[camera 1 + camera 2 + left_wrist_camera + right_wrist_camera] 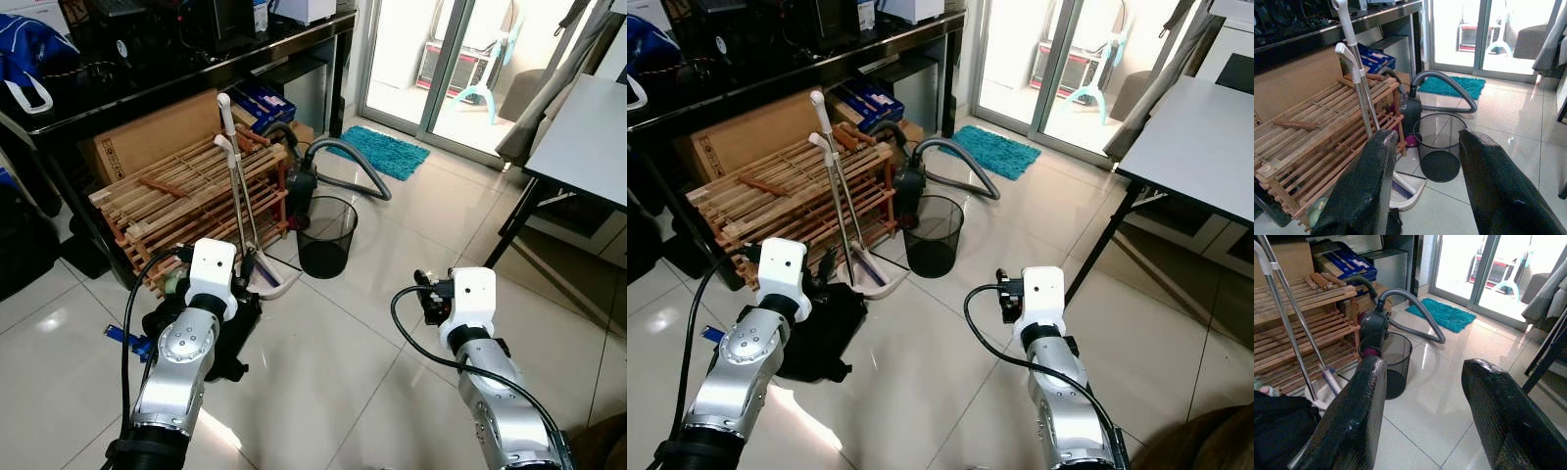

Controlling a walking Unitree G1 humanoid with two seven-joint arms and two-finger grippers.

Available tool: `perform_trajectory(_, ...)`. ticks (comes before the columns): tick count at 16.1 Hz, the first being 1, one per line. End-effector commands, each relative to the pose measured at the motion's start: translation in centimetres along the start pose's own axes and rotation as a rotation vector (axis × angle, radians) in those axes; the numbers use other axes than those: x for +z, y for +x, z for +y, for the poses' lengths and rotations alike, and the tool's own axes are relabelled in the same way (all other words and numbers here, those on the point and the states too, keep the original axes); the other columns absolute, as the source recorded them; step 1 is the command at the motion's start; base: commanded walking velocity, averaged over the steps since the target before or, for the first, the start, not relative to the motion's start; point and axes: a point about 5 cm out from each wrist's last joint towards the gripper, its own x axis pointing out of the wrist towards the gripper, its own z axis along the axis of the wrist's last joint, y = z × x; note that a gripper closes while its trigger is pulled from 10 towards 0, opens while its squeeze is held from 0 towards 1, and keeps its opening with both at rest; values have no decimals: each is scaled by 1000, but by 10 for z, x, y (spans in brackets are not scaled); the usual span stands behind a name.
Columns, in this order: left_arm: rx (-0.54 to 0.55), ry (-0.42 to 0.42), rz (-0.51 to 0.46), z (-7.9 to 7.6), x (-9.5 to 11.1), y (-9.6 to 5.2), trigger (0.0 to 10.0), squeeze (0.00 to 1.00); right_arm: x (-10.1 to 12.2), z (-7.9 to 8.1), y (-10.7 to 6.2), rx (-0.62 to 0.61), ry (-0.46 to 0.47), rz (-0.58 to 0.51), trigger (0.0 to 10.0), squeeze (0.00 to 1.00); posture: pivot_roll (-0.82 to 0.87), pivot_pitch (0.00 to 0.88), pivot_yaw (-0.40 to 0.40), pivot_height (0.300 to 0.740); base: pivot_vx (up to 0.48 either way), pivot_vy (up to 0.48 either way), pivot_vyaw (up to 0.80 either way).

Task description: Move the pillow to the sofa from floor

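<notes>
– On the tiled floor (372, 323) ahead, which items are registered?

– A black wire bin (326, 235) stands near the middle. Just beside it, toward the black table (196, 73), sits a dark vacuum cleaner (304, 181) with a grey hose curving across the tiles. A wooden slatted rack (186, 201) stands under the table edge. A long-handled dustpan (274, 284) stands upright between rack and bin. A teal mat (384, 150) lies at the glass door.

– State of the left claw (1425, 142)?

– Released. Both black fingers (1361, 196) stand apart, with nothing between them; rack, dustpan and bin appear beyond. A black bag (823, 338) lies on the floor under the left arm.

– State of the right claw (1422, 367)?

– Released as well, fingers (1498, 421) spread, grasping nothing, raised over bare tiles beside the leg of a grey table (588, 137).

– Location of the pillow?

– Cannot be confirmed. A brown rounded shape (1205, 441) sits low beside the right arm, cut off by the picture edge; whether it is the pillow cannot be told.
</notes>
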Motion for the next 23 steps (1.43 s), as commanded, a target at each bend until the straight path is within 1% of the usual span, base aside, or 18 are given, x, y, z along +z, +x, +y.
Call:
perform_trajectory(1,-18,10,12,-3,-3,1,10000,0,4,0,1,6,3,-17,10000,0,-15,0,7,740,0,0,0)
perform_trajectory(3,-19,11,13,-3,-4,1,10000,0,4,-2,-1,-2,7,-24,10000,0,-14,0,6,740,0,0,0)
perform_trajectory(5,-24,13,15,-4,-4,1,10000,0,2,-1,-1,8,38,-4,10000,0,-15,0,7,740,0,0,0)
perform_trajectory(9,-34,15,18,-5,-5,1,10000,0,1,-2,-1,5,37,2,10000,0,-14,0,7,740,0,0,-800)
perform_trajectory(12,-44,5,40,-6,-8,-1,10000,0,0,-3,-1,-10,31,14,10000,0,-13,0,6,740,0,0,-800)
perform_trajectory(15,-57,26,41,-6,-7,-1,10000,0,0,-8,-3,-60,20,13,10000,0,-15,0,8,740,0,0,-800)
perform_trajectory(16,-55,44,36,-4,-7,-1,10000,0,1,-12,-4,-102,21,2,10000,0,-18,0,13,740,0,0,-800)
perform_trajectory(17,-53,55,37,-3,-7,0,10000,0,1,-13,-4,-98,49,1,10000,0,-22,0,20,740,0,0,-800)
perform_trajectory(20,-60,56,20,-3,-4,1,10000,0,4,-13,-5,-115,75,-12,10000,0,-28,0,30,740,0,0,-800)
perform_trajectory(23,-69,62,15,-4,-2,2,10000,0,2,-16,-7,-139,69,4,10000,0,-29,0,33,740,0,0,-800)
